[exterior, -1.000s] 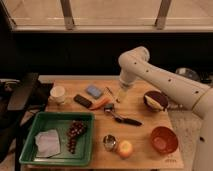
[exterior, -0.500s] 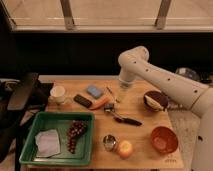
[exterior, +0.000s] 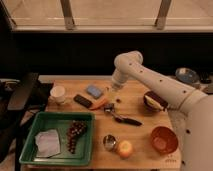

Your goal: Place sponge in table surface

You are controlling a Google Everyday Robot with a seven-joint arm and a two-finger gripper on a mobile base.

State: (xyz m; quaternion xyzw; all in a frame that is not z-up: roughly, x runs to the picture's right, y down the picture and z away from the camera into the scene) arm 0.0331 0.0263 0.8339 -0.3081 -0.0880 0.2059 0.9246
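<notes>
The blue sponge (exterior: 93, 91) lies flat on the wooden table (exterior: 140, 107), towards the back and left of the middle. My gripper (exterior: 111, 90) hangs from the white arm (exterior: 150, 82), just right of the sponge and well above the table. It holds nothing that I can see. The sponge is apart from the gripper.
By the sponge are a white cup (exterior: 58, 93), a black bar (exterior: 83, 101), a carrot (exterior: 99, 104) and a black-handled utensil (exterior: 122, 118). A green tray (exterior: 30, 150) holds grapes and a cloth. A brown bowl (exterior: 155, 100), an orange bowl (exterior: 164, 140), a metal cup (exterior: 109, 142) and an orange fruit (exterior: 125, 148) stand on the right and front.
My gripper has shifted slightly to the left, nearer the sponge. The sponge and the other things have not moved.
</notes>
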